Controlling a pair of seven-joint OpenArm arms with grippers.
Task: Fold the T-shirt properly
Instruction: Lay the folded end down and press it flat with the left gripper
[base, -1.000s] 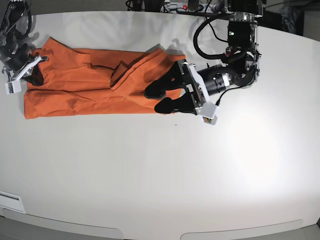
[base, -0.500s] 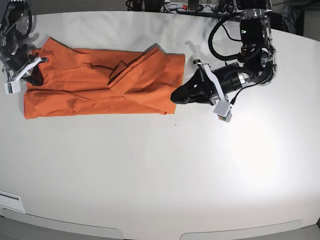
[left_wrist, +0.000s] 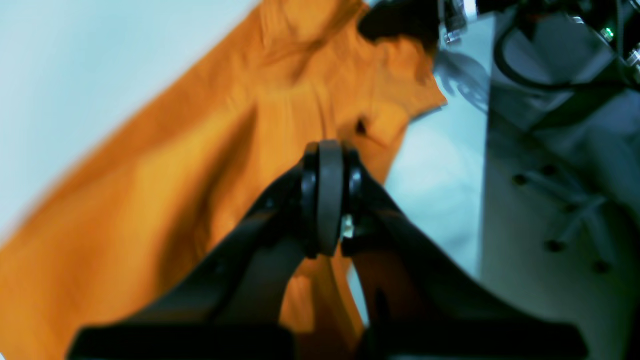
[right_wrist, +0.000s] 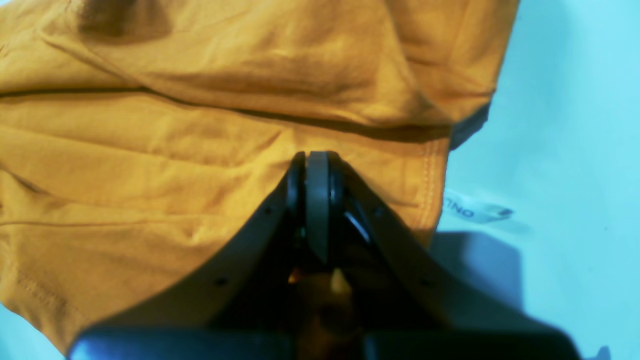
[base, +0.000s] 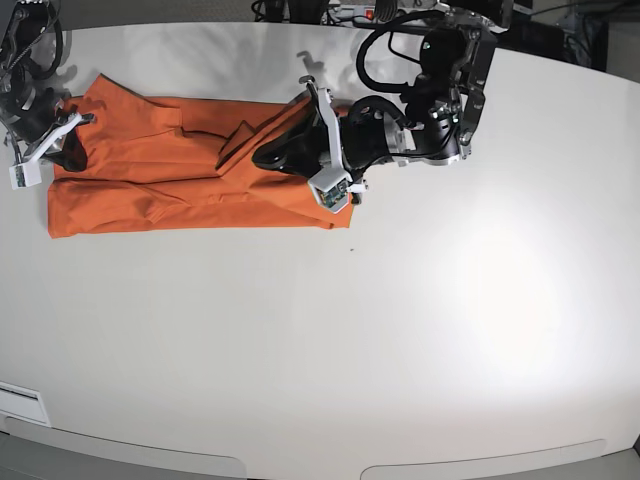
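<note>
The orange T-shirt is a long strip on the table, so more folding is left. The left gripper sits pinched together over one end, holding nothing I can see. The right gripper is pinched together at the far end, maybe on cloth.

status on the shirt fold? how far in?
Done: the T-shirt lies folded lengthwise into a long band on the table. In hand: the left hand, shut, is over the band's sleeve end; the right hand, shut, sits at the other end. Left: folding the band across into a compact stack.
</note>
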